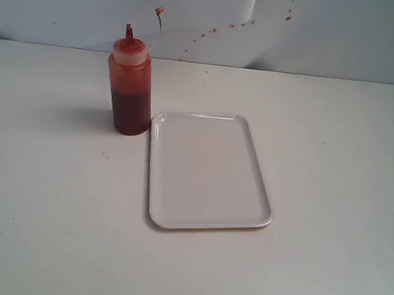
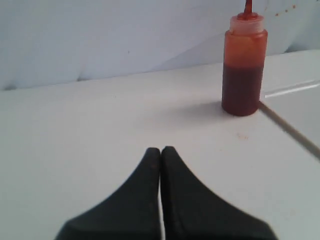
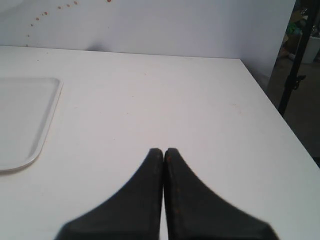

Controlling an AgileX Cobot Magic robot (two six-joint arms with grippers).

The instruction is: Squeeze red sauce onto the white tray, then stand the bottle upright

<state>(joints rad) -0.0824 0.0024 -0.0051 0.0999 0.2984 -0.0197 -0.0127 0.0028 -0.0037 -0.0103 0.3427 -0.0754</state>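
The bottle [image 1: 129, 87] stands upright on the white table, just left of the white tray [image 1: 208, 170]; its lower half holds dark red sauce [image 1: 130, 111]. The tray's surface is bare, with no red blob on it. In the left wrist view the bottle [image 2: 244, 65] stands well beyond my left gripper [image 2: 161, 150], which is shut and empty, with a corner of the tray [image 2: 295, 107] next to it. My right gripper [image 3: 163, 151] is shut and empty too, and the tray's edge [image 3: 30, 120] lies off to one side of it. Neither gripper shows in the exterior view.
Small reddish-brown specks [image 1: 237, 24] mark the pale back wall. The table's side edge [image 3: 280, 110] drops off next to the right gripper, with a dark stand [image 3: 295, 60] beyond it. A faint stain [image 1: 105, 154] sits on the table in front of the bottle.
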